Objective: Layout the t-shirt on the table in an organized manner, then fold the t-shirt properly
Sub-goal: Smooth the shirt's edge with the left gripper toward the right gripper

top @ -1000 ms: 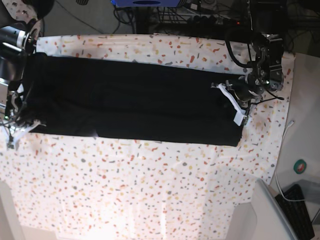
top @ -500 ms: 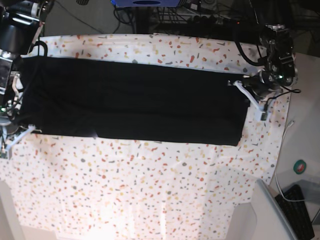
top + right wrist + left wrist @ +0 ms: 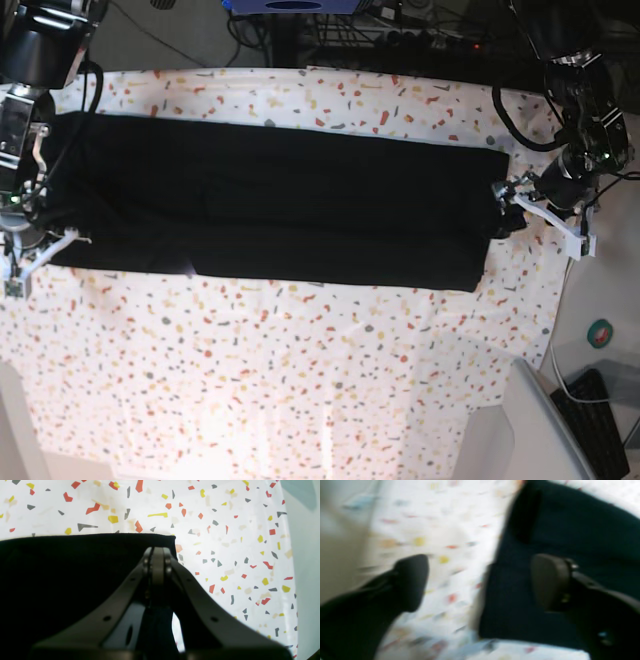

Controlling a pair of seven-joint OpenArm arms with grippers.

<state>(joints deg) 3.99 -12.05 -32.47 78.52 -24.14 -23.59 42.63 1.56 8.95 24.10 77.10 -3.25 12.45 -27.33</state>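
A: Base view first. Where's the t-shirt (image 3: 280, 205)?

B: Lying flat on the table (image 3: 300, 380), a long black band across the far half, left to right. Near edge straight w/ a small step at lower left. Far edge runs close to the table's far rim. Lots of bare speckled top on the near side, only a narrow strip at the right end.

A: Arms?

B: Left gripper (image 3: 545, 215) sits at the shirt's right end, fingers spread, nothing between them. Right gripper (image 3: 25, 250) at the left end, by the near-left corner.

A: Left wrist view?

B: Blurred. Two dark fingertips (image 3: 411, 580) wide apart, released; one over bare table (image 3: 440, 530), the other over black cloth (image 3: 570, 530). Cloth edge runs between them.

A: Right wrist view?

B: Fingers (image 3: 157, 565) clenched together at the tips, over the shirt (image 3: 62, 580) near its corner. Can't tell if cloth is pinched. Open table (image 3: 237, 542) to the right & beyond.
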